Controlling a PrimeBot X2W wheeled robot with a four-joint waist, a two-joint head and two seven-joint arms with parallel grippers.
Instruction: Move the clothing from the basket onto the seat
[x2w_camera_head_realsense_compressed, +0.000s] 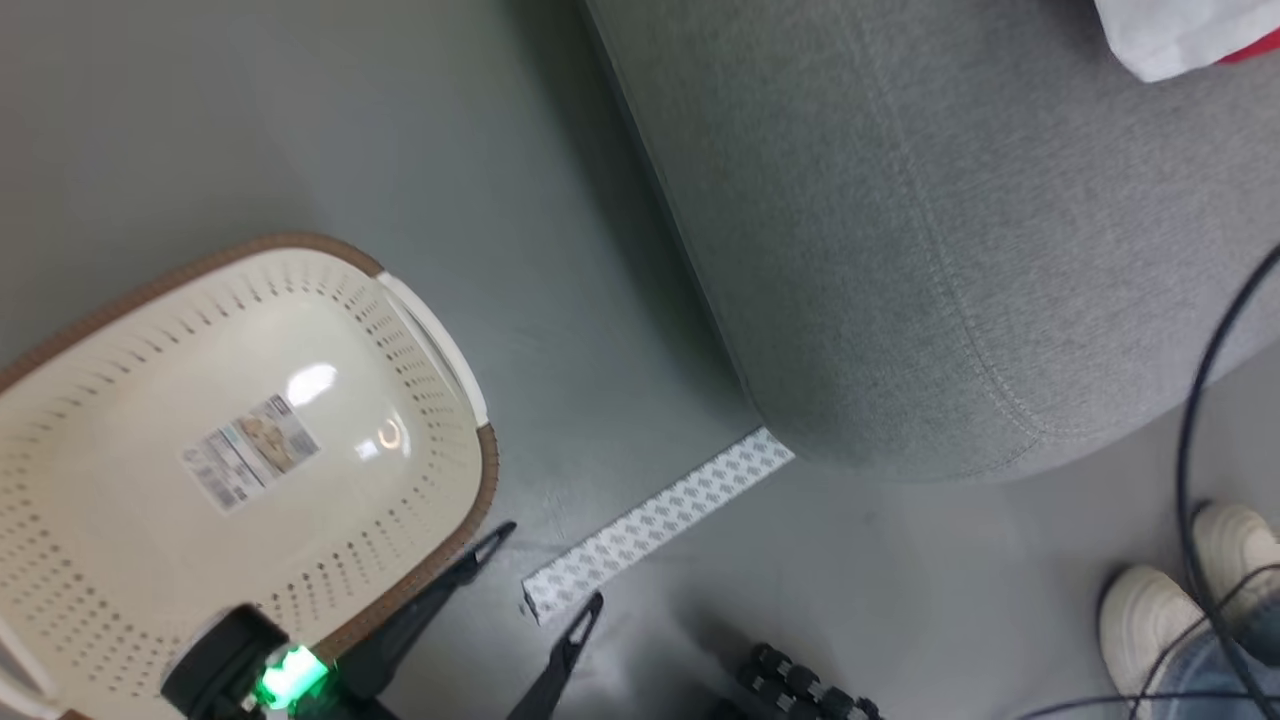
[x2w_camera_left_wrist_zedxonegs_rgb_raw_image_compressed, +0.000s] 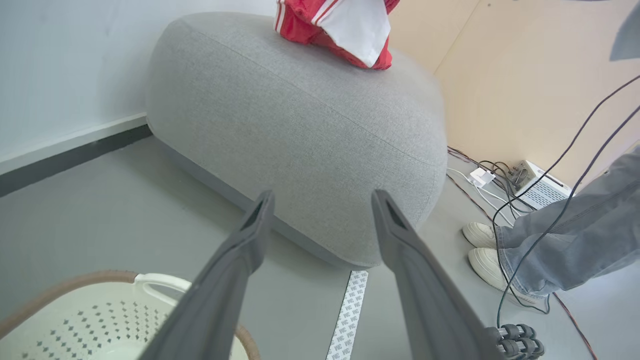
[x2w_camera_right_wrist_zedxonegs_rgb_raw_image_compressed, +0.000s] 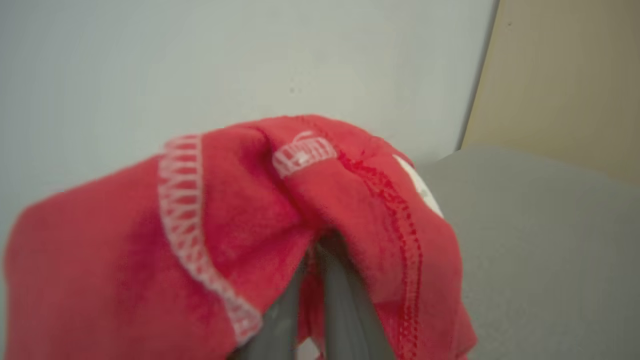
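And the clothing (x2w_camera_left_wrist_zedxonegs_rgb_raw_image_compressed: 345, 35) is up on the seat (x2w_camera_left_wrist_zedxonegs_rgb_raw_image_compressed: 300, 125), a bunched red-and-white heap near the cushion's far edge, well away from the rounded near corner that faces the basket (x2w_camera_head_realsense_compressed: 300, 242). The right gripper (x2w_camera_right_wrist_zedxonegs_rgb_raw_image_compressed: 317, 265) is right in it: its two fingers are drawn close together with a fold of red fabric and white stitching pinched between them and the cloth draping over the tips. I'd say the pinch is there so the jersey goes down where it's wanted rather than sliding off the rounded side. Whether the full weight is on the cushion yet, I can't tell from here. The basket stands on the floor (x2w_camera_head_realsense_compressed: 450, 150), apart from the seat, and its perforated bottom shows bare with just the label sticker (x2w_camera_head_realsense_compressed: 250, 450), so nothing left to fetch by the look of it. The left gripper (x2w_camera_head_realsense_compressed: 550, 563) hangs just beside the basket's rim, fingers spread wide with nothing between them; my read is it's parked low and out of the way so the other arm has the cushion to itself. A strip of patterned tape (x2w_camera_head_realsense_compressed: 655, 530) runs across the floor from the seat's near corner, perhaps a position marker. A person's white shoes (x2w_camera_head_realsense_compressed: 1148, 622) and loose dark cables (x2w_camera_head_realsense_compressed: 1187, 450) sit by the seat's side, so any swing back wants care. What remains, I judge, is simply letting the fabric go and lifting clear
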